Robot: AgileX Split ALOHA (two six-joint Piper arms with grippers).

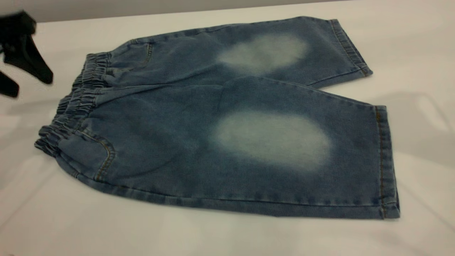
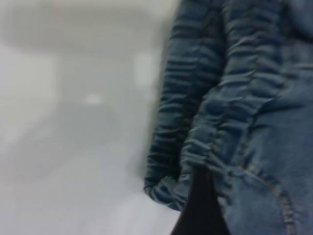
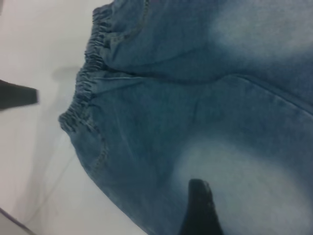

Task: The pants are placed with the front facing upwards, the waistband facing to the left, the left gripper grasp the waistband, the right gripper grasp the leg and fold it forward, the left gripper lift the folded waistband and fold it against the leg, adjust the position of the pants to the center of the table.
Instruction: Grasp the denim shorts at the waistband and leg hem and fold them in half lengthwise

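Observation:
The pants [image 1: 220, 135] lie flat on the white table [image 1: 71, 227], front up, with a pale oval on each leg. The ruched waistband [image 1: 76, 103] faces left. My left gripper [image 1: 30, 82] hovers open just beyond the far left end of the waistband, above the table and clear of the cloth. In the left wrist view the waistband [image 2: 210, 107] shows close up in the right half of the frame, with one black fingertip [image 2: 200, 210] in front of it. My right gripper [image 3: 199, 208] shows only as a black tip over the near leg's pale oval [image 3: 244, 181]; it is out of the exterior view.
Bare white tabletop surrounds the pants on every side. The table's far edge [image 1: 142, 14] runs behind the pants. In the right wrist view a dark part of the left arm [image 3: 17, 95] shows beside the waistband [image 3: 85, 83].

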